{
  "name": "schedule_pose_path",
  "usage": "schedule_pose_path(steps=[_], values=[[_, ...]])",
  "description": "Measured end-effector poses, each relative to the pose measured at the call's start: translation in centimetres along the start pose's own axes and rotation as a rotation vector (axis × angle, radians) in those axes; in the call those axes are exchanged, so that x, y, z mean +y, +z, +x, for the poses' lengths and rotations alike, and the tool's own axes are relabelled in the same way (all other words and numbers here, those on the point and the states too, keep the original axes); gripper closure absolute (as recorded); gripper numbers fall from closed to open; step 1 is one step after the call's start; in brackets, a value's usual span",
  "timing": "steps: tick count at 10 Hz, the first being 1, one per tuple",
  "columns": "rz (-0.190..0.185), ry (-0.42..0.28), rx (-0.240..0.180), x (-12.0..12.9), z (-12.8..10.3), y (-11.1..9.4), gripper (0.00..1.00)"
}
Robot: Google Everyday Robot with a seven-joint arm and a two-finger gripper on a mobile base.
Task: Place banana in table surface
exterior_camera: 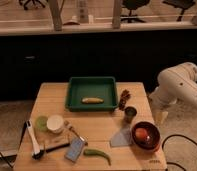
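The banana [92, 100], small and pale yellow, lies flat inside the dark green tray [73, 95] at the back middle of the table surface [99, 122], a light wooden slatted top. My gripper [161, 117] hangs down from the white arm [179, 82] at the table's right edge. It is right of the tray, well apart from the banana, and holds nothing that I can see.
A dark cup [130, 114] and a brown cluster [124, 99] stand right of the tray. A dark red bowl [153, 142] holds an orange fruit. At the front are a green pepper [98, 153], a blue packet [75, 149], a white bowl [55, 123] and a white-handled utensil [33, 140].
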Motion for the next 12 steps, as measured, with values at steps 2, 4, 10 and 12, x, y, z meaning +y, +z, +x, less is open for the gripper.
schedule_pose_path(steps=[2,4,10,12], values=[[0.0,0.0,0.0,0.0,0.0,0.0,0.2],[0.0,0.0,0.0,0.0,0.0,0.0,0.2],[0.0,0.0,0.0,0.0,0.0,0.0,0.2],[0.0,0.0,0.0,0.0,0.0,0.0,0.2]])
